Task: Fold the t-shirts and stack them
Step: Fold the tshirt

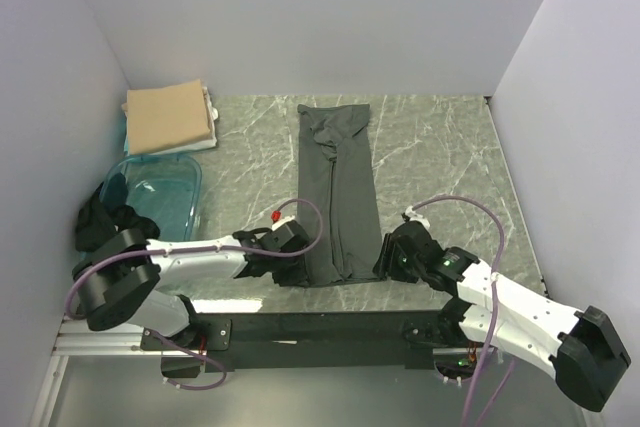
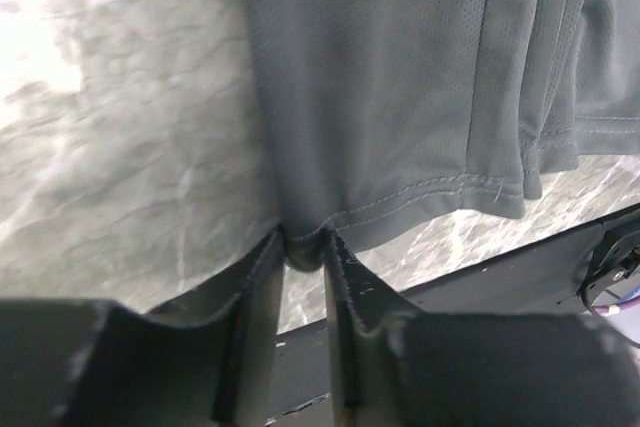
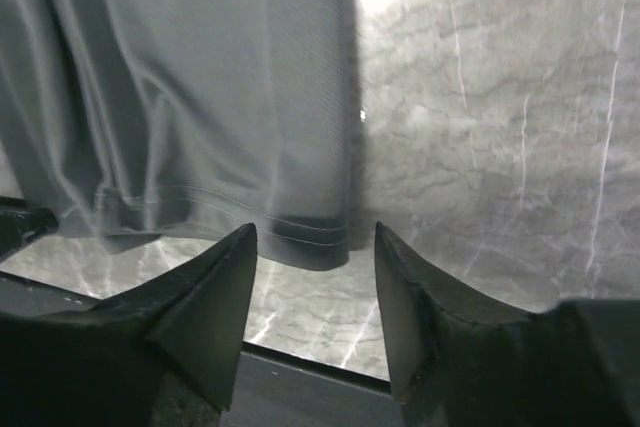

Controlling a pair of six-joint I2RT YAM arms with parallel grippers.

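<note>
A dark charcoal-grey t-shirt [image 1: 338,197] lies on the marble table as a long narrow strip running away from the arms. My left gripper [image 1: 300,269] is at its near left corner. In the left wrist view the gripper [image 2: 303,247] is shut on a small bunch of the hem [image 2: 400,197]. My right gripper [image 1: 385,265] is at the near right corner. It stands open [image 3: 315,237], with the shirt's hem corner [image 3: 310,237] just ahead of its tips and not pinched. A folded tan t-shirt [image 1: 170,119] lies at the back left. Black t-shirts [image 1: 100,222] are heaped at the far left.
A translucent teal tub [image 1: 160,192] stands at the left between the tan shirt and the black heap. The table's near edge and a black rail [image 1: 320,327] run just below both grippers. White walls close in the left, back and right sides.
</note>
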